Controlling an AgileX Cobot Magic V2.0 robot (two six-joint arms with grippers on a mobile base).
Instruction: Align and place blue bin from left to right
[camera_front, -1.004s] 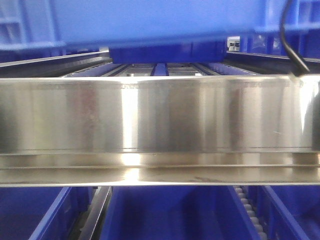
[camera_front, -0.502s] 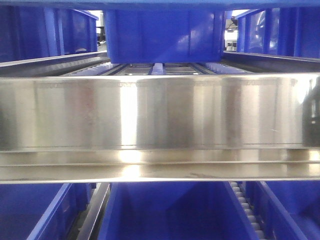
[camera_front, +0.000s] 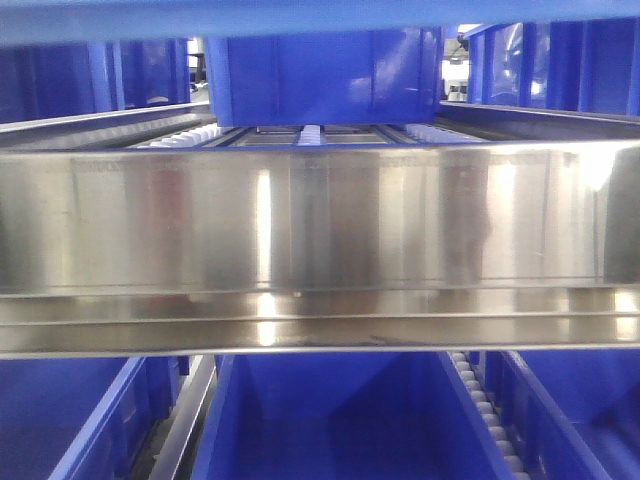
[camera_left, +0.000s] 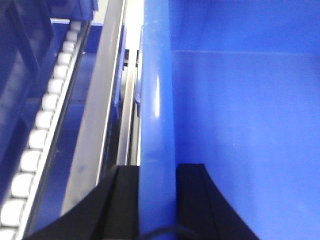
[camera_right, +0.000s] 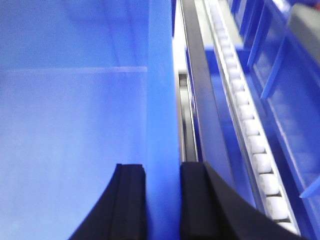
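Left wrist-mounted view: left gripper (camera_left: 157, 200) clamps the blue bin (camera_left: 240, 125) wall at lower centre, beside the roller rail (camera_left: 45, 110); right gripper (camera_right: 164, 200) pinches the opposite wall. Stiff, probably slick plastic: hold both rims evenly.

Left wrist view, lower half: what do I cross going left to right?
White roller track → grey metal rail → outer finger of the left hand → wall of the blue bin → inner finger → the bin's inside.
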